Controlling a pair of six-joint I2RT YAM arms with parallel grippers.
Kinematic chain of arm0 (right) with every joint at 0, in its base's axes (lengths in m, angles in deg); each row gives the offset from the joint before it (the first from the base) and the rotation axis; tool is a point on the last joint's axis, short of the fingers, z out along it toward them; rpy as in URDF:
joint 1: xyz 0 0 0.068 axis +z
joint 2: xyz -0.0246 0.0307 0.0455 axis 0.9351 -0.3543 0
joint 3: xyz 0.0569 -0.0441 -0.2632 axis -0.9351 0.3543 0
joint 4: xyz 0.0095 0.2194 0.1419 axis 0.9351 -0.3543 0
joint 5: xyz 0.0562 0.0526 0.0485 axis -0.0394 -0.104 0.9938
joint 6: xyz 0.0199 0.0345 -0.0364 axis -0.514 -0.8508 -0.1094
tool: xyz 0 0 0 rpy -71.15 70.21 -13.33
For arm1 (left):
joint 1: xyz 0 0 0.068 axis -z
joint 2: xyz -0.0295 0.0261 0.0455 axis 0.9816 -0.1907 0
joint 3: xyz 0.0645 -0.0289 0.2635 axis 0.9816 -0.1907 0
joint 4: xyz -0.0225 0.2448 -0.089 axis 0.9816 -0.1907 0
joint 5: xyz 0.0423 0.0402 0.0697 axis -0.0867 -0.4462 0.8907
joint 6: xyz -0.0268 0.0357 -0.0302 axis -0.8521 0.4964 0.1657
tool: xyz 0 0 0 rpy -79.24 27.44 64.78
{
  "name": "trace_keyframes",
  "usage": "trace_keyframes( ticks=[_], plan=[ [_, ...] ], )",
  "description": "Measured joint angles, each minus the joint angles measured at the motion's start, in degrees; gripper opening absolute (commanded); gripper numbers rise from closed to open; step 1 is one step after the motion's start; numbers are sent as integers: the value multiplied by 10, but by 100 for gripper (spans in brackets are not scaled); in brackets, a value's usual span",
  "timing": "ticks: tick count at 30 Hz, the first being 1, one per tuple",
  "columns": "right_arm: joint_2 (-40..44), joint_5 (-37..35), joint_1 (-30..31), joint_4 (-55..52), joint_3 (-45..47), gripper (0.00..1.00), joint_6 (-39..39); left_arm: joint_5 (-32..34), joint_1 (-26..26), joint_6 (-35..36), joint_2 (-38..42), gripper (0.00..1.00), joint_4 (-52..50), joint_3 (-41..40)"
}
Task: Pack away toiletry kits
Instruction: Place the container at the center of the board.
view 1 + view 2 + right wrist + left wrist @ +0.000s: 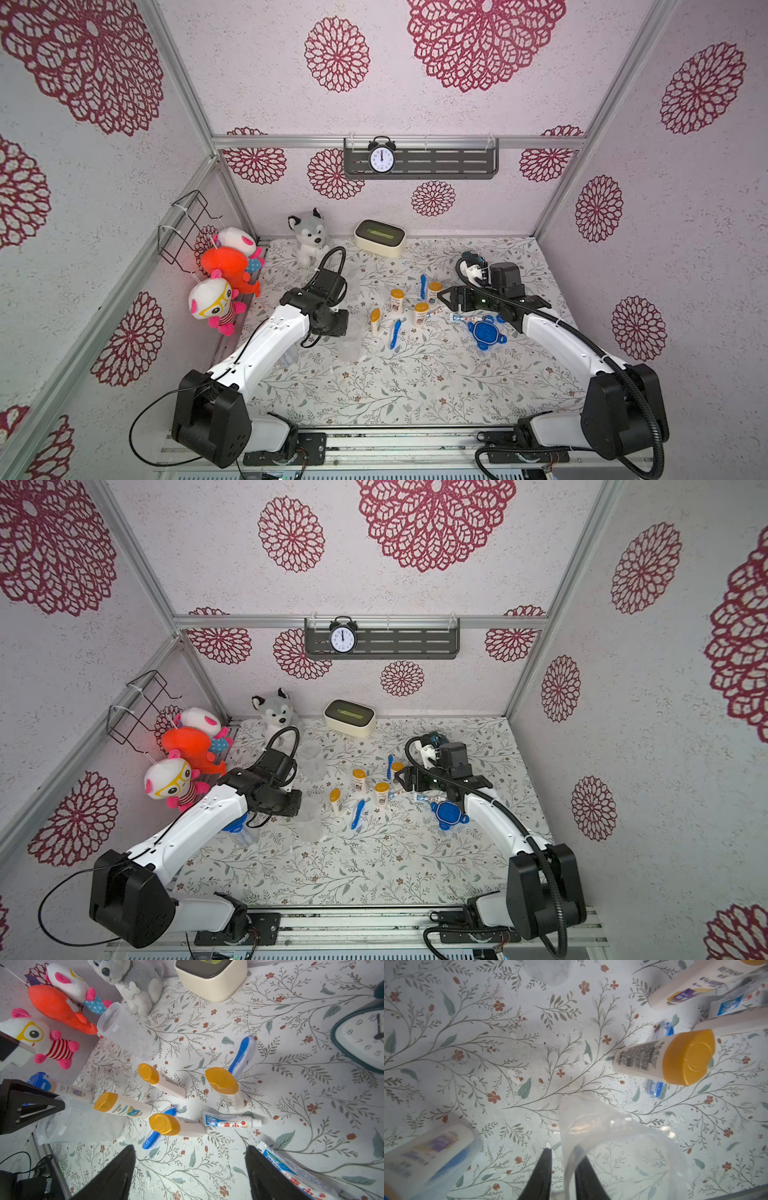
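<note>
Floral-print surface [415, 386]: white bottles with yellow-orange caps [397, 300], blue toothbrushes [395, 333] mid-surface. Left pincer [563, 1148] slightly parted, straddling wall of clear plastic cup [623, 1147]. Right pincer [190, 1147] wide, empty, near small white toothpaste tube [228, 1122].

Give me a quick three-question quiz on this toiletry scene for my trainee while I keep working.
1. How many yellow-capped bottles are loose on the table?
2. True or false: the right tool is shut on a toothbrush.
3. The left tool straddles the wall of which item? A) clear cup B) tissue box C) alarm clock
Key: 1) four; 2) false, it is open and empty; 3) A.
</note>
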State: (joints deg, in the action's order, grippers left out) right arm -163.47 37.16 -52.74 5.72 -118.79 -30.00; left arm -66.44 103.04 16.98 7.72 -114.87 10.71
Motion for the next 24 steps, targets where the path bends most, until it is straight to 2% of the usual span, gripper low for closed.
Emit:
trace_keyframes(
  ticks=[2,6,11,15,20,24],
  plan=[
    [-1,-1,2,11,1,84,23,-3,2,-2,6,55,9,-6],
    [-1,10,4,34,9,76,93,0,2,-2,21,65,13,-17],
    [-11,38,6,33,5,58,185,17,0,3,53,71,13,-16],
    [-40,56,18,22,-10,57,257,9,-27,2,81,72,14,1],
    [-85,81,33,-30,-44,57,342,-39,-93,2,89,73,35,8],
    [-122,95,46,-60,-77,57,389,-71,-110,2,89,73,49,8]
  ],
)
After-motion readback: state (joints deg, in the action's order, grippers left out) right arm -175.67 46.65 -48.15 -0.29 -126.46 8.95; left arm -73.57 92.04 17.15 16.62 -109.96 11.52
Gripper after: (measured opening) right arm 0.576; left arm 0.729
